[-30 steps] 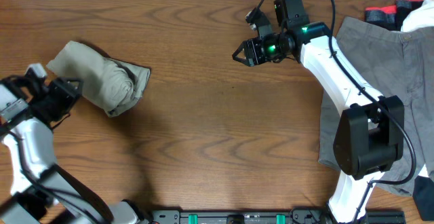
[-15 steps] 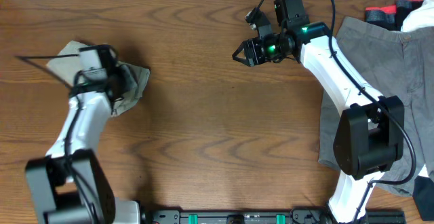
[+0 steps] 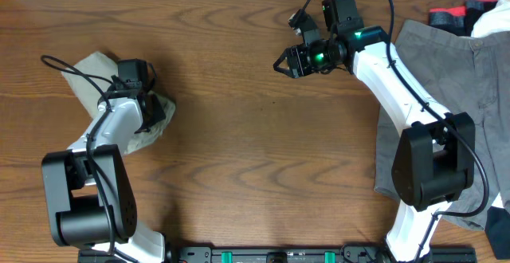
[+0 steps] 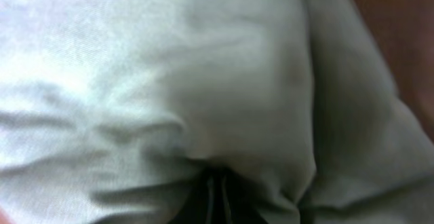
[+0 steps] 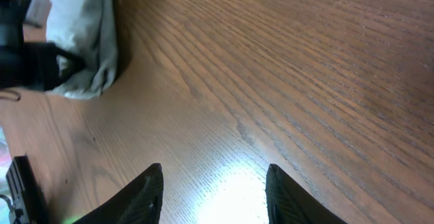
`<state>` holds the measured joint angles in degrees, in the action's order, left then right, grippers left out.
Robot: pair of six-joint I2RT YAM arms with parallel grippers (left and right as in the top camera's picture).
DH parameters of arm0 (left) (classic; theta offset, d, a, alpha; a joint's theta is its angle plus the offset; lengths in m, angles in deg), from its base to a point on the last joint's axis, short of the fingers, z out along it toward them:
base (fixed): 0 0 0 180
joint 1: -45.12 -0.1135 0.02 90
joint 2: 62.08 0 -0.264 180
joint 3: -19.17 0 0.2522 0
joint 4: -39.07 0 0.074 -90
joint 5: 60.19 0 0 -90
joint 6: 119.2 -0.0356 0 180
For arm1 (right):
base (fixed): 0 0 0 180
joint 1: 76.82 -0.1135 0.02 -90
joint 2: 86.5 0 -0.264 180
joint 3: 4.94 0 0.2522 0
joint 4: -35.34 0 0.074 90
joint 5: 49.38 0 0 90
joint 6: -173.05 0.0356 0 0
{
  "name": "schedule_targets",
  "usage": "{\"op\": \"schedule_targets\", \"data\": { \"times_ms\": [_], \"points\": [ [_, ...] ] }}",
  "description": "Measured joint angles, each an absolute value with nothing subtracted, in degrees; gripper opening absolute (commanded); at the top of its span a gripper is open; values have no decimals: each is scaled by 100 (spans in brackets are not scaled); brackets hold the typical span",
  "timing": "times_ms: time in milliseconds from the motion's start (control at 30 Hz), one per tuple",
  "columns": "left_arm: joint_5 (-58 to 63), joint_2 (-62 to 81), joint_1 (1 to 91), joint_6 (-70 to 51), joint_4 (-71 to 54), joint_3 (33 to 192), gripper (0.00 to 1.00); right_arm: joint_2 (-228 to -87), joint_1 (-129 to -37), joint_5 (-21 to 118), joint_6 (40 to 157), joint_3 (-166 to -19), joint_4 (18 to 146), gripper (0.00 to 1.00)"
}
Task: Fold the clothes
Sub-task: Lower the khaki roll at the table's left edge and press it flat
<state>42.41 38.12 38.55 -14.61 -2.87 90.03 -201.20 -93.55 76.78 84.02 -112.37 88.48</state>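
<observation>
Bundle of khaki shorts (image 3: 86, 73) lying loosely rolled at the left side of the table (image 3: 239, 151), with the left gripper (image 3: 158, 111) set down on it, fingers pressed together and pushing into the cloth. Right gripper (image 3: 279, 64) hangs over bare wood near the far edge, fingers (image 5: 146, 190) spread and empty — grey shorts (image 3: 470, 72) lie spread at the right edge, partly under that arm.

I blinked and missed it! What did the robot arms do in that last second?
The left gripper closed, then swung in from the far left onto the khaki shorts, pushing into the fabric. The bundle looks pushed a little out of shape. The right gripper stayed open where it was, and the grey shorts on the right did not move.
</observation>
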Motion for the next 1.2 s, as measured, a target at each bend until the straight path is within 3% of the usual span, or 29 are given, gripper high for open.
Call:
{"op": "schedule_targets", "data": {
  "times_ms": [300, 567, 667, 700, 867, 1200],
  "points": [
    [5592, 3465, 3633, -1345, -1124, 8942, 8, -20120, -9355, 7676, 8402, -11237, 8767, 47],
    [5356, 2501, 3353, -1070, -1334, 9049, 25, -20120, -9355, 7676, 8402, -11237, 8728, 48],
    [4934, 1983, 3355, -1030, -1177, 9213, 18, -20120, -9355, 7676, 8402, -11237, 8719, 49],
    [4809, 1812, 3351, -982, -1122, 9268, 6, -20120, -9355, 7676, 8402, -11237, 8723, 49],
    [4429, 1725, 3182, -536, -1037, 9379, 6, -20120, -9355, 7676, 8402, -11237, 8830, 48],
    [4025, 3543, 2747, 1247, 43, 9377, 6, -20120, -9355, 7676, 8402, -11237, 8872, 48]
  ]
}}
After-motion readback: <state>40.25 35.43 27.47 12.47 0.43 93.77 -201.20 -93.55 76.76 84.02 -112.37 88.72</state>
